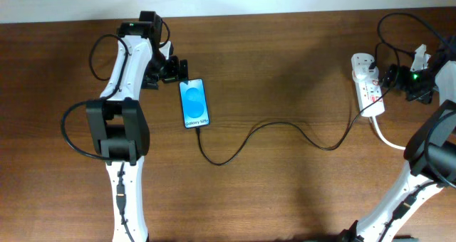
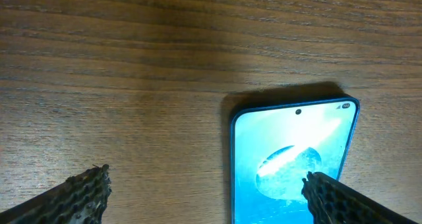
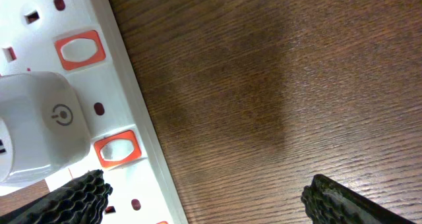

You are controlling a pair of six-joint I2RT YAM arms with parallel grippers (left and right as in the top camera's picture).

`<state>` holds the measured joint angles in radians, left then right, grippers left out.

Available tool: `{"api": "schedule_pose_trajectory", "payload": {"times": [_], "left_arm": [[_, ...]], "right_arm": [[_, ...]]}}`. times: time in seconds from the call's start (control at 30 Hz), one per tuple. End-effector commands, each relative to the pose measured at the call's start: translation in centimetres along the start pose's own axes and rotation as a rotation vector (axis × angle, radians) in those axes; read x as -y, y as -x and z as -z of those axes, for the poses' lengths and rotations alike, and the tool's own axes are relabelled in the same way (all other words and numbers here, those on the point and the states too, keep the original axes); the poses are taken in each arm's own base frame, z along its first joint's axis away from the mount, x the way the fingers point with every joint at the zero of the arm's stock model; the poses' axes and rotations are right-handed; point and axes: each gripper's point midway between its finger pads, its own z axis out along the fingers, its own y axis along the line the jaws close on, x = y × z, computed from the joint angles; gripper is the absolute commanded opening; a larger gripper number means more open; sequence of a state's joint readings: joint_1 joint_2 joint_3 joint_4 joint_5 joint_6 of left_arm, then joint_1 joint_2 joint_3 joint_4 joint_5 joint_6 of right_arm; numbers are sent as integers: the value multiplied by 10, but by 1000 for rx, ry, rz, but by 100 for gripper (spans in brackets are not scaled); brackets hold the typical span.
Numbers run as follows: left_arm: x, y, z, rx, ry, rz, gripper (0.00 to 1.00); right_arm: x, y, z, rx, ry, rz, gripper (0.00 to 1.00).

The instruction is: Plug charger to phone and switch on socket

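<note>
At the left side of the wooden table (image 1: 285,192), the phone (image 1: 194,103) lies flat, screen up and lit blue. The left gripper (image 1: 177,71) sits just beyond its top edge, spread wide and holding nothing, with one fingertip (image 2: 339,199) over the screen's corner. From the phone's lower edge the charger (image 1: 285,126) runs in loose curves across to the socket (image 1: 368,85) at the far right; whether its tip is seated in the phone cannot be told. Over the socket the right gripper (image 3: 204,201) hangs wide open and empty, near a white adapter (image 3: 39,128) plugged in between two orange switches (image 3: 80,50).
</note>
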<state>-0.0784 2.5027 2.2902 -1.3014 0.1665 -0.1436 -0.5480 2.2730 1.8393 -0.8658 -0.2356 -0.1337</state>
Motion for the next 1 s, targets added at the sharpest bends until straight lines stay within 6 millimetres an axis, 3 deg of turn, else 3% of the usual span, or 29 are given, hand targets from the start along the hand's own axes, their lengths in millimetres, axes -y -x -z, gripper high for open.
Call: {"api": "schedule_pose_trajectory", "payload": {"times": [0.0,0.33,0.63,0.97], "left_arm": [[-1,2,-4,0,10,0,99],[-1,2,-4,0,10,0,99],[-1,2,-4,0,10,0,99],[-1,2,-4,0,10,0,99]], "right_arm": [[0,-2,-9,-19,-8,0,99],[-11,1,-12,-10,-2,25,99],[1,3,-12,-5,-72,-34,99],[1,0,-14,-11,-74,-37,99]]}}
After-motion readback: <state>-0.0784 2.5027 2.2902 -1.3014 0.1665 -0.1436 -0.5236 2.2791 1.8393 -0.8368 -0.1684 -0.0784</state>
